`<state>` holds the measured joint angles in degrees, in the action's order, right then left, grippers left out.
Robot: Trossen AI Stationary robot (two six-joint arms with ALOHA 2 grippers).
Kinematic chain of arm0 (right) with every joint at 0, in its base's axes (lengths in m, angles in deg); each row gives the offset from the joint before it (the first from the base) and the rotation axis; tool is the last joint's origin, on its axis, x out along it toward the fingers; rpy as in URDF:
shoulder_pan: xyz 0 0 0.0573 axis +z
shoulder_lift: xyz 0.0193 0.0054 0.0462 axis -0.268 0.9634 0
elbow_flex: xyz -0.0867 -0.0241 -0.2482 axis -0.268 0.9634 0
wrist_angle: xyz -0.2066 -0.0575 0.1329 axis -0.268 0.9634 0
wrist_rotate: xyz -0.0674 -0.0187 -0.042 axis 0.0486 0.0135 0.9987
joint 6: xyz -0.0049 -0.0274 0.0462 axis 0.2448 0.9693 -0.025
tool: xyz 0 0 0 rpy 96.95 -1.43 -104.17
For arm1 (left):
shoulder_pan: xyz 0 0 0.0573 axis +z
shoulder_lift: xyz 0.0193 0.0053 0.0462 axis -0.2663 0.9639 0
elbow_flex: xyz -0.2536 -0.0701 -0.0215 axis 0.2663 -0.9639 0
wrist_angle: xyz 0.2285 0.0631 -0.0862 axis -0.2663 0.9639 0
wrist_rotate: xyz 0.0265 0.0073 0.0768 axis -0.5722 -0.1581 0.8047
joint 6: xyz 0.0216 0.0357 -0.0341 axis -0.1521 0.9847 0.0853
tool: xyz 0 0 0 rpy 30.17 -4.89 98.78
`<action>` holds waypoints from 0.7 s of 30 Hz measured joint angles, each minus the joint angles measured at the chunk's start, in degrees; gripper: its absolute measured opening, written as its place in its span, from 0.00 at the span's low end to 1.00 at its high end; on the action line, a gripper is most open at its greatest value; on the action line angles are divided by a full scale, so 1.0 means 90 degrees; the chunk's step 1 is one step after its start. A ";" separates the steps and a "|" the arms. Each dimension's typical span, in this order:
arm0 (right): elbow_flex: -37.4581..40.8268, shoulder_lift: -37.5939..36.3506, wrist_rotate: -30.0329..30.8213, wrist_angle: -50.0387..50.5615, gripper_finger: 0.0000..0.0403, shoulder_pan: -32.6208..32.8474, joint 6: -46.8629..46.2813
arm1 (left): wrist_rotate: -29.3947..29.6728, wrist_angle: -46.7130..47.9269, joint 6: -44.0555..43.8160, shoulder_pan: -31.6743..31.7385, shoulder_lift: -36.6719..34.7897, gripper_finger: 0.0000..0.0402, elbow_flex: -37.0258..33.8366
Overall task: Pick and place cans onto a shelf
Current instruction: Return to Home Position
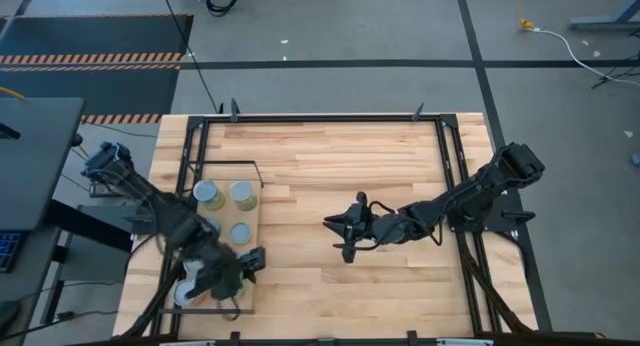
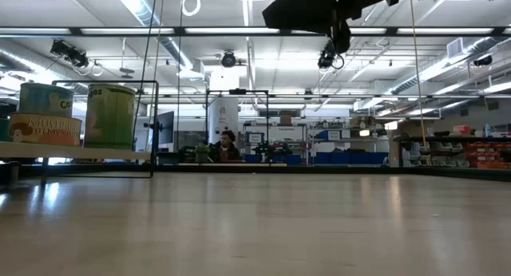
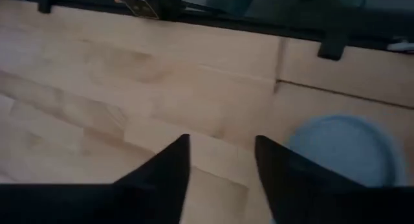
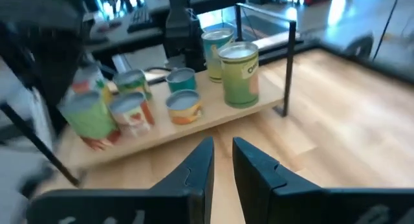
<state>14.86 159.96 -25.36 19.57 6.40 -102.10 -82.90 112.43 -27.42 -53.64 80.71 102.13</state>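
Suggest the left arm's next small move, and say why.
Probably lift the left gripper up and back off the shelf: its jaws are open and empty, with cans standing close by. The right gripper waits mid-table.

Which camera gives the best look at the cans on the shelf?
Right wrist view: it faces the shelf from the side, showing most cans with labels. High view gives only tops, some hidden under the left arm. Low view catches a few at its edge; left wrist, one grey-blue top.
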 joint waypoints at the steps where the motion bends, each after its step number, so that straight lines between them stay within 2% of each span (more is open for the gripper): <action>1: 0.0000 0.0000 -0.0033 0.0004 0.16 -0.0051 0.0355 | -0.0213 -0.0061 0.0173 0.0227 0.0000 0.42 -0.0032; 6: 0.0000 0.0000 -0.0050 -0.0074 0.15 -0.0307 0.1637 | -0.1066 -0.0321 0.0410 0.1484 -0.0002 0.20 0.0012; 11: 0.0000 0.0000 -0.0053 -0.0143 0.15 -0.0389 0.2188 | -0.1270 -0.0514 -0.0223 0.2303 -0.0006 0.03 0.0018; 16: 0.0000 0.0000 -0.0276 -0.0209 0.15 -0.0420 0.2758 | -0.0945 -0.0452 -0.1049 0.2759 -0.0272 0.03 0.0006; 21: 0.0002 -0.0038 -0.1026 -0.0246 0.15 -0.0752 0.3285 | -0.0831 -0.0471 -0.1614 0.3411 -0.1045 0.01 0.0001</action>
<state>14.88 159.62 -34.60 17.35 -0.37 -72.54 -90.38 108.19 -41.94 -22.94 71.31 102.13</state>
